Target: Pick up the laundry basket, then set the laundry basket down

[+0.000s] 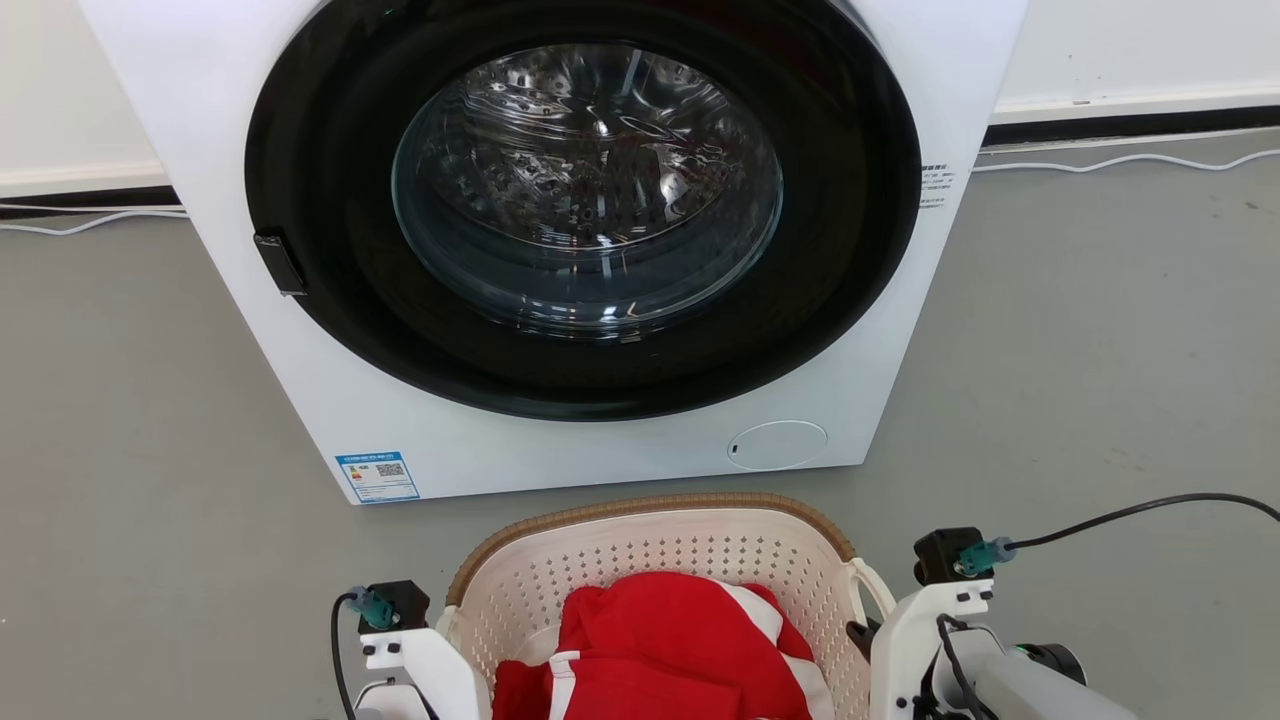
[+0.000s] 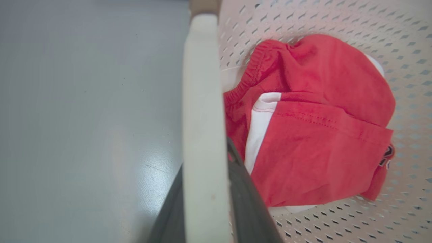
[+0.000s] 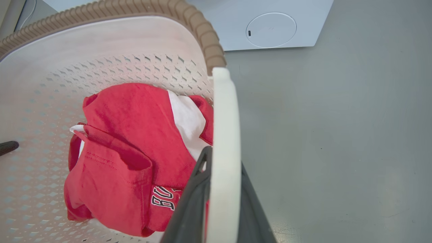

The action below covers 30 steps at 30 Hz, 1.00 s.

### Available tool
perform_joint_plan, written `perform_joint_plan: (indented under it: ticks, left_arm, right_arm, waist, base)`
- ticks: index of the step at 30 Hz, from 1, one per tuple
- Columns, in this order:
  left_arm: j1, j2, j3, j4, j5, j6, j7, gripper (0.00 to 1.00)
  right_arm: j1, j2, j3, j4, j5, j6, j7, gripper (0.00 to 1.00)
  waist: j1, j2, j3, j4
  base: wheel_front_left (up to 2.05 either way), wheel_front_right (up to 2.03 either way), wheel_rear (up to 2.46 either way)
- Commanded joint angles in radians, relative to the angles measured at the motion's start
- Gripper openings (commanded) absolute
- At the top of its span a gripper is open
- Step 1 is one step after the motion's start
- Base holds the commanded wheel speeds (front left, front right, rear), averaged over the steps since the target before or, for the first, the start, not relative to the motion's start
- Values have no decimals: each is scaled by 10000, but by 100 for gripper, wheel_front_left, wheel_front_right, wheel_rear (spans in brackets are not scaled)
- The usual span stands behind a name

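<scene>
The washer (image 1: 560,450) stands like a wall straight ahead, door shut, leaving a narrow strip of floor (image 1: 150,450) before the far rim of the laundry basket (image 1: 650,505). Open floor lies wide on both sides. Inside the basket, a red garment (image 1: 660,640) covers most of the bottom. Its side handles are taken up by the left gripper (image 2: 206,158) and the right gripper (image 3: 222,158), fingers on either side. A black cable (image 1: 1130,512) arcs above the floor at the right.
</scene>
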Motion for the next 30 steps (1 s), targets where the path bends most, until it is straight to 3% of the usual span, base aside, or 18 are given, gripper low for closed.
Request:
perform_joint_plan:
  ticks: [1, 21, 30]
  left_arm:
    - [-451, 191, 56, -175, 23, -161, -101, 0]
    - [-570, 266, -469, -50, -456, -161, -428, 0]
    - [-1012, 387, -633, 26, -455, -161, -1147, 0]
  right_arm:
    - [-416, 15, 152, -189, 9, 167, -178, 0]
    - [-590, 0, 815, -121, 600, 167, -448, 0]
    - [-841, -48, 960, -143, 768, 167, -976, 0]
  waist:
    - [0, 0, 2, -2]
    - [0, 0, 69, -72]
    - [0, 0, 1022, -109]
  base:
    - [0, 0, 0]
    - [0, 0, 0]
    - [0, 0, 0]
